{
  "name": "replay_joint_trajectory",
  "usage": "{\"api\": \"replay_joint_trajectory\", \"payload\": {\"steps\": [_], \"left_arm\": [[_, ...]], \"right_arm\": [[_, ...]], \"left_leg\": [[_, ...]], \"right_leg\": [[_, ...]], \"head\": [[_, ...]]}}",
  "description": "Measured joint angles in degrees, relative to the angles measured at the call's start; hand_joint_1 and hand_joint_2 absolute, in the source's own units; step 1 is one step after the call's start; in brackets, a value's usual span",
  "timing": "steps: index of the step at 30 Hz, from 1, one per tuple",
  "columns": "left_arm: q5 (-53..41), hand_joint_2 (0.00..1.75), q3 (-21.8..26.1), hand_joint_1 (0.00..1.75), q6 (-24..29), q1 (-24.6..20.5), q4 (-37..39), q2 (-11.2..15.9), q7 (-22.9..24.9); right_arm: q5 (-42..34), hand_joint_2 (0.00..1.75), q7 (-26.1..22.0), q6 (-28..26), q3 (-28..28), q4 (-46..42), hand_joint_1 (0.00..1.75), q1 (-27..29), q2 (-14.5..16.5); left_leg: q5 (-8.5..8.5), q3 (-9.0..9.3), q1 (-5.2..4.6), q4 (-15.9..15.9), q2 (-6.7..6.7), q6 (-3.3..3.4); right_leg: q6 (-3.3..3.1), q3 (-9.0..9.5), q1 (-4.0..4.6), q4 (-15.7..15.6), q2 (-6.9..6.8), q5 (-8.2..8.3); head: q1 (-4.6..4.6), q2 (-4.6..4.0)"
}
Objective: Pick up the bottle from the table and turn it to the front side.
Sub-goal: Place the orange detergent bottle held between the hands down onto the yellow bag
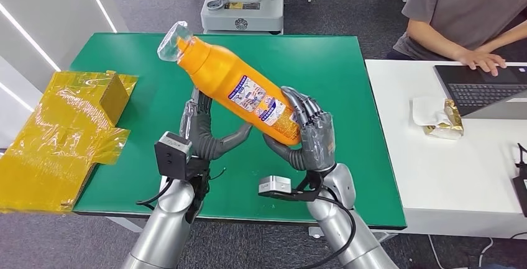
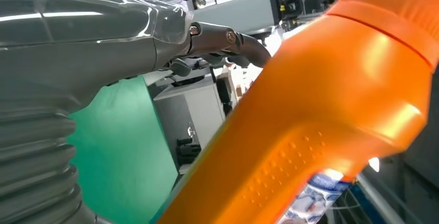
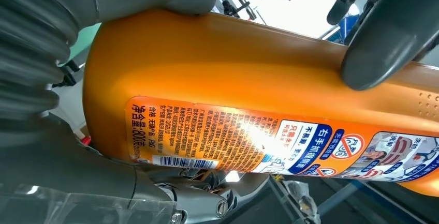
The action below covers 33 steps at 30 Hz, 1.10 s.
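- Above the green table (image 1: 348,176), my right hand (image 1: 309,133) grips the base end of the orange bottle (image 1: 239,89), fingers wrapped over the far side and thumb underneath.
- My left hand (image 1: 202,133) cups the bottle from below at mid-body; its thumb (image 1: 233,140) and fingers touch the plastic in a supporting hold, and I judge the right hand carries most of the grip.
- Bottle position: lifted clear of the table, tilted, wrapped cap end (image 1: 171,40) pointing up and away from me.
- Facing side: the barcode and fine-print label (image 3: 207,141) shows toward my right wrist, so I judge this to be the back; rotation is not yet complete.
- Handling estimate: rigid moulded plastic, glossy and likely slippery; it probably has noticeable weight if full.
- Recommended hold: the dimpled waist section (image 2: 279,162), which offers texture, and the broad base. Avoid the loose clear film on the cap.
- Beyond the table: yellow wrapping (image 1: 68,132) and a person (image 1: 460,14) at a laptop (image 1: 481,86).
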Motion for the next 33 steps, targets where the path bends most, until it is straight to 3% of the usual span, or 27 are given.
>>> {"api": "replay_joint_trajectory", "payload": {"steps": [23,33], "left_arm": [[-0.82,1.75,-0.10,0.00,-2.04,-3.19,3.18,0.01,0.87],[0.08,1.75,-0.11,0.00,-0.73,-3.51,4.25,-0.01,0.98]], "right_arm": [[3.04,1.75,0.37,0.00,-0.72,8.55,1.75,-1.29,-0.63],[13.33,1.75,0.92,0.00,-4.22,9.43,1.75,-1.33,-0.63]], "left_leg": [[0.00,0.01,0.00,0.01,0.05,0.00],[0.00,0.01,0.00,0.00,0.10,-0.01]], "right_leg": [[0.00,-0.06,0.00,-0.01,0.09,0.00],[-0.01,-0.08,0.00,0.00,0.13,0.00]], "head": [[0.00,0.00],[-0.01,0.00]]}}
